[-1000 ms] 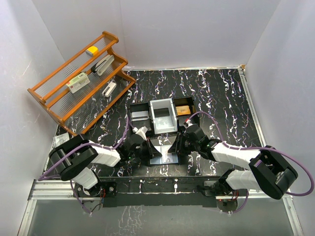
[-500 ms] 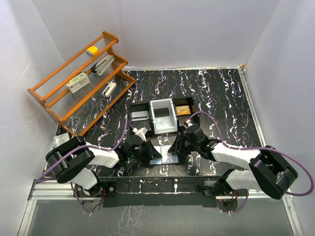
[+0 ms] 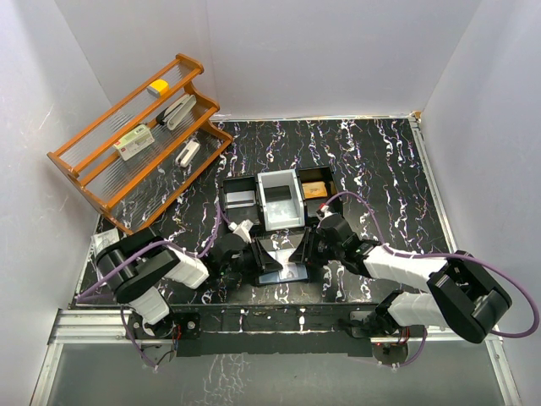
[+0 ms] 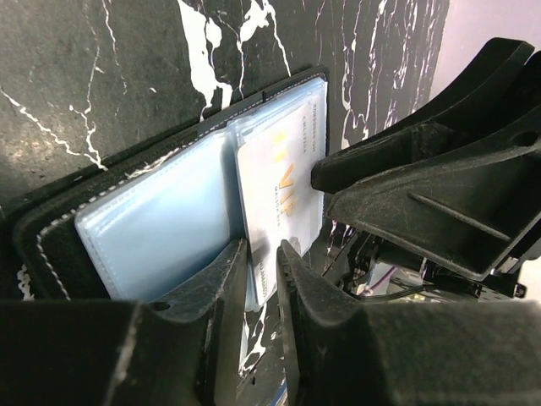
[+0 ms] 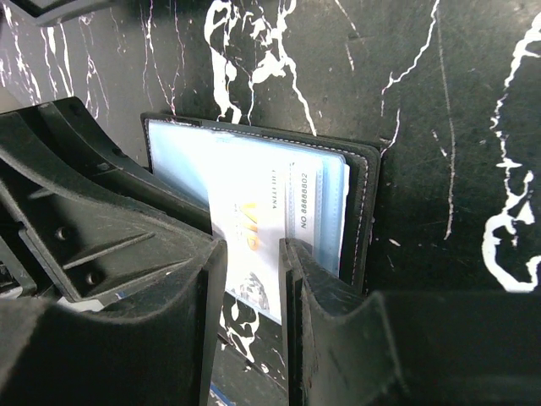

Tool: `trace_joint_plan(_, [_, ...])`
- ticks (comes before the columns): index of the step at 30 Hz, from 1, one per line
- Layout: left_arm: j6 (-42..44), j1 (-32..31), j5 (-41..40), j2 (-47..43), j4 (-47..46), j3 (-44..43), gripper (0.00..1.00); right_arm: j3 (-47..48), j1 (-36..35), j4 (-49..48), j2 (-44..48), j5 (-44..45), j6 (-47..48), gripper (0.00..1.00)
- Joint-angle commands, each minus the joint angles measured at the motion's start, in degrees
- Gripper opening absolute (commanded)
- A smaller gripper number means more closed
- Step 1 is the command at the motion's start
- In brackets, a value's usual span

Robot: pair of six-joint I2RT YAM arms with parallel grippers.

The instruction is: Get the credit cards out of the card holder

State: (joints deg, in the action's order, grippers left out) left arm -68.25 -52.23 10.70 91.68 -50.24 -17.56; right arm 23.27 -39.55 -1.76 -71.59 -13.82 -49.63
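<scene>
1. The step in hand appears to be drawing a card [image 4: 279,194] from the card holder [image 4: 152,220], which lies open on the counter [image 3: 372,169] between the arms.
2. The card sits partly out of its clear pocket.
3. The left gripper [image 4: 264,279] has narrowly parted jaws at the card's edge. The right gripper [image 5: 254,279] has a similar gap. Whether either one is gripping cannot be told.
4. The next move calls for pinning the holder, pinching the exposed card end and pulling it straight along the pocket.

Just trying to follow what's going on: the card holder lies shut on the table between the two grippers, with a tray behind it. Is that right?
Not shut. The card holder lies open on the table between the left gripper and right gripper, with a tray behind it. The left wrist view shows its pale inside facing up, with a white card in a pocket.
</scene>
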Motion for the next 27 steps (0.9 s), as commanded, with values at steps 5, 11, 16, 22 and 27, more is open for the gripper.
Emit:
trace_joint_plan(5, [-2.1,-0.5,1.2,5.3,-10.6,1.5,0.07,-5.6,-0.2,5.7,-2.8,2.1,1.8,0.31])
trace_joint_plan(11, [-0.8,-0.4,-1.5,2.0,-5.6,1.6,0.0,-5.2,-0.3,6.6,-2.6,2.5,2.2,0.31])
trace_joint_plan(16, [1.0,-0.4,-4.0,-3.5,2.4,2.1,0.0,-2.3,-0.3,9.9,-2.0,5.8,3.3,0.31])
trace_joint_plan(22, [2.2,-0.4,-4.2,-5.5,4.8,3.0,0.0,0.1,-0.2,10.9,-2.7,5.5,4.1,0.31])
trace_joint_plan(27, [1.9,-0.5,-3.6,-4.9,2.9,3.2,0.0,1.2,-0.3,11.5,-2.5,5.0,4.7,0.32])
